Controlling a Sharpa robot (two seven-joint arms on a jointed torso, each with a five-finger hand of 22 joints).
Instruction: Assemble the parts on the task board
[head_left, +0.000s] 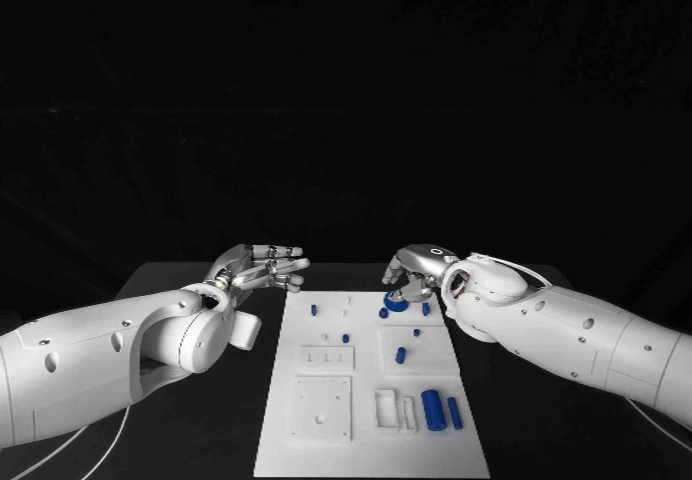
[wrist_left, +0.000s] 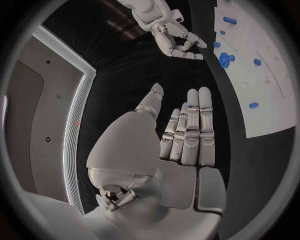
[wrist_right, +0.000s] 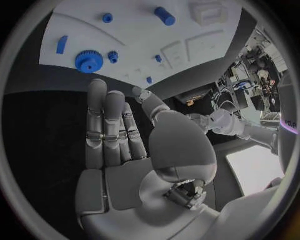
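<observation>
Several small blue parts (head_left: 431, 404) — white task board (head_left: 372, 455)

dim dark scene; bright board; fisheye-bent wrist edges.

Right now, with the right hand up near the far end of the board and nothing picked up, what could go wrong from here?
1. The right hand hovers open close over the large blue gear and the small gear beside it; a descent could likely bump one while reaching for the other.
2. The left hand is open by the task board edge; a sweep inward might nudge the board.
</observation>
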